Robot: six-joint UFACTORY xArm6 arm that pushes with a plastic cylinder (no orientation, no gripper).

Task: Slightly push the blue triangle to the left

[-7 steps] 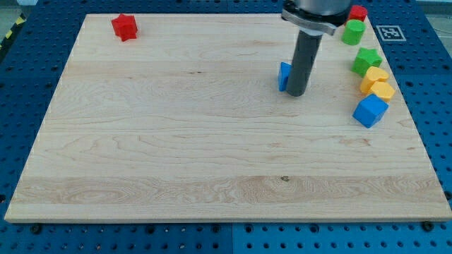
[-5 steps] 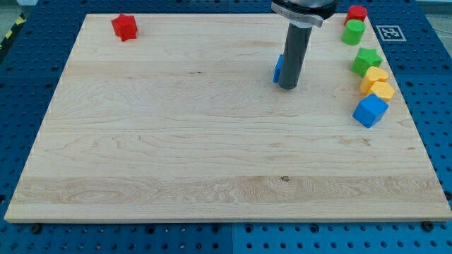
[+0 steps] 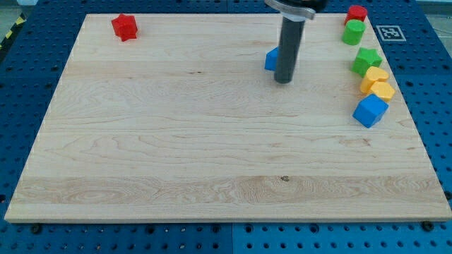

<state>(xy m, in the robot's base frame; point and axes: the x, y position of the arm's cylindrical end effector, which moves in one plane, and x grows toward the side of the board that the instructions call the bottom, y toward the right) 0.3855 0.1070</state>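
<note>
The blue triangle (image 3: pixel 271 59) lies on the wooden board (image 3: pixel 176 141) near the view's top, right of centre. Only its left part shows; the dark rod hides the rest. My tip (image 3: pixel 283 81) rests on the board at the triangle's right side, touching or nearly touching it, slightly below it in the view.
A red star (image 3: pixel 124 27) sits at the top left. Along the right edge stand a red block (image 3: pixel 357 12), a green cylinder (image 3: pixel 353 32), a green star (image 3: pixel 367 61), two yellow blocks (image 3: pixel 375 76) (image 3: pixel 382 90) and a blue cube (image 3: pixel 370 111).
My tip has moved left and towards the view's top. The blue triangle has slid the same way ahead of it. The other blocks have not moved.
</note>
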